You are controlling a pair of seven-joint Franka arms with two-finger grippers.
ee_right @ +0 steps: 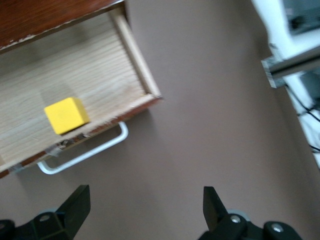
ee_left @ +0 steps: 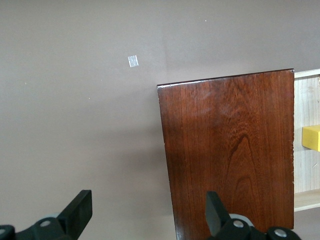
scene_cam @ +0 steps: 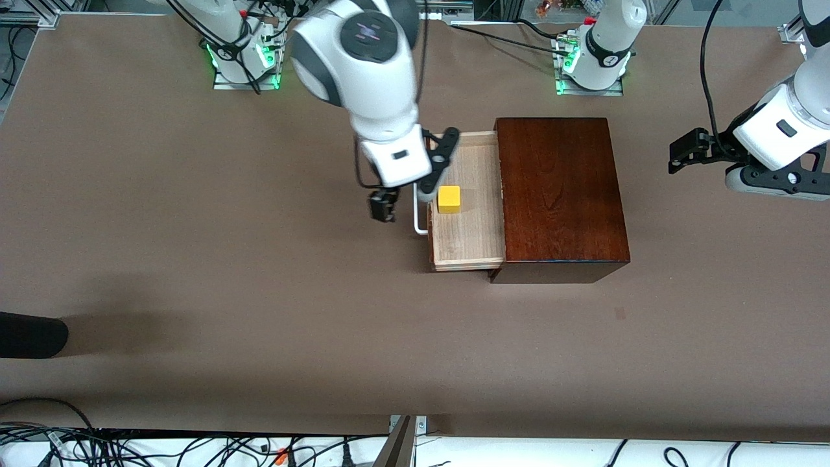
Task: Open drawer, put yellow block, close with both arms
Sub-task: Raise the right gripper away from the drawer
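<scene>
The drawer [scene_cam: 468, 243] stands pulled out of the dark wooden box [scene_cam: 561, 194], toward the right arm's end of the table, with its white handle [scene_cam: 418, 224] leading. The yellow block [scene_cam: 449, 199] lies on the drawer's pale floor, and nothing touches it. My right gripper [scene_cam: 436, 165] hangs open and empty over the drawer's front edge. In the right wrist view the block [ee_right: 66, 115], the handle [ee_right: 85, 155] and the open right gripper [ee_right: 145, 210] all show. My left gripper [scene_cam: 687, 152] waits open over the table beside the box [ee_left: 230, 150], and the left wrist view shows it [ee_left: 147, 212] empty.
A black object [scene_cam: 32, 334] pokes in at the table's edge at the right arm's end. On the brown tabletop, nearer the front camera than the box, there is a small mark [scene_cam: 620, 313]. Cables run along the table's front edge.
</scene>
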